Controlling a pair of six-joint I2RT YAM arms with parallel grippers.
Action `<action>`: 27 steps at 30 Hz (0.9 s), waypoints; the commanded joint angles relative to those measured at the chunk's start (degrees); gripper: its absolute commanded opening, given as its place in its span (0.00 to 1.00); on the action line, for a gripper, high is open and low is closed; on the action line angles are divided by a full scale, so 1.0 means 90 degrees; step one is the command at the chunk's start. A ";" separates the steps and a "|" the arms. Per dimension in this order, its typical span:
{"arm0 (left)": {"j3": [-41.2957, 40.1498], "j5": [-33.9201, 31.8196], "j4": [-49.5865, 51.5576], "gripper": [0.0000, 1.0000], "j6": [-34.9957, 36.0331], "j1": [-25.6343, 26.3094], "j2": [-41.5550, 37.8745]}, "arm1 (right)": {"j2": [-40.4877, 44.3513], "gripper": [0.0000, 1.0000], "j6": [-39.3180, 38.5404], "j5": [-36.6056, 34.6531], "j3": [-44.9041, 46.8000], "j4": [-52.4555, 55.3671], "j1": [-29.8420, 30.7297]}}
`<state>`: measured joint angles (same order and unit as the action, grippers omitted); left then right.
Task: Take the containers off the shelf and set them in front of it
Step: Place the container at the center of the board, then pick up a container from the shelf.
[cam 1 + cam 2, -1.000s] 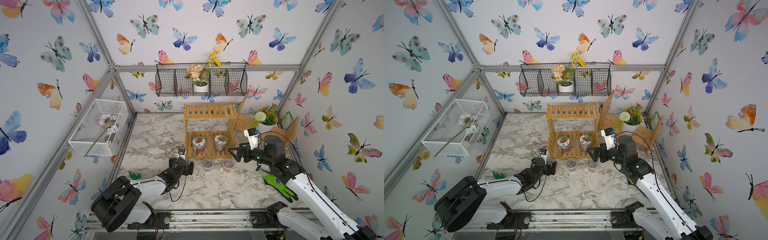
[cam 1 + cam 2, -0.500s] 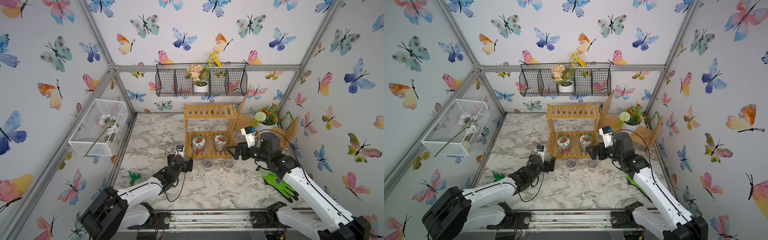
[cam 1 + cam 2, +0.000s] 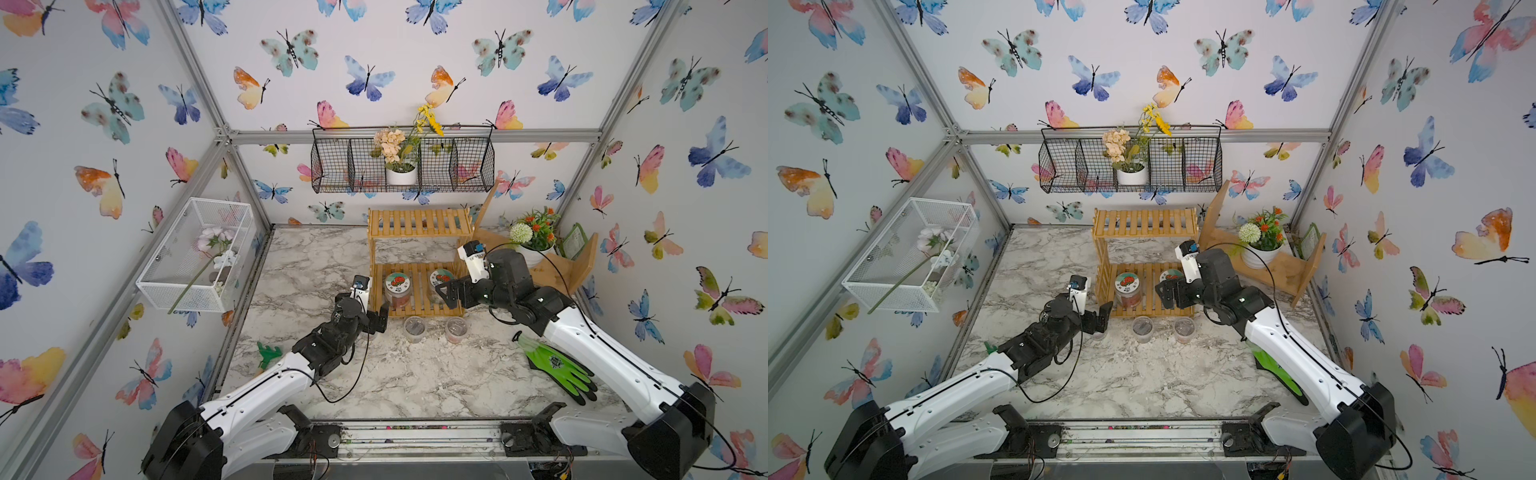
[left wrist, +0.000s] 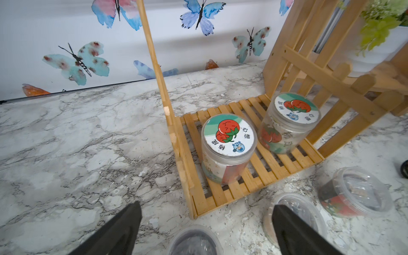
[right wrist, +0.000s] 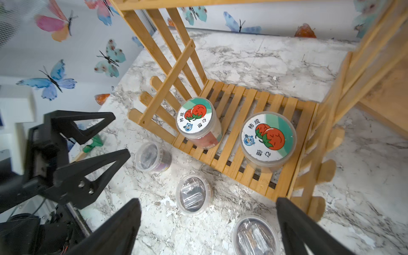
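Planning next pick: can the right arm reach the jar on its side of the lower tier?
Likely yes. Right gripper is open and close in front of that jar; the shelf front is unobstructed. Side slats beside it leave little margin.

My left gripper (image 4: 206, 205): matt black plastic. Shelf (image 4: 260, 167): pale bare wood slats, matt. Jars (image 4: 225, 167): clear plastic, glossy printed lids. Cups (image 5: 194, 194): thin shiny clear plastic. Table (image 4: 77, 143): smooth marble-look top. Glove (image 3: 557, 365): green cloth.

Right claw (image 3: 444, 296) half hides one jar (image 3: 441, 276); nearest cup (image 4: 195, 241) cut off at the edge.
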<state>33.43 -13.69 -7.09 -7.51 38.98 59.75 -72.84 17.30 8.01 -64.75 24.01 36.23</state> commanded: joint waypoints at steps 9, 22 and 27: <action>0.0522 0.2271 0.0808 0.99 0.0014 -0.1045 -0.0493 | -0.1299 0.98 0.1013 -0.1945 -0.1187 0.0778 0.0618; 0.0632 0.3442 0.1056 0.99 0.0070 -0.1417 -0.0748 | -0.2475 0.98 0.1332 -0.3164 -0.2123 0.1428 0.0623; 0.0641 0.3904 0.1110 0.99 0.0060 -0.1661 -0.0775 | -0.2698 0.98 0.1437 -0.3355 -0.2187 0.1467 0.0623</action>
<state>37.85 15.40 1.56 -7.46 25.36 53.71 -95.81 28.97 -18.44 -82.56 35.03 41.67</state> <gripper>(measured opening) 0.987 0.983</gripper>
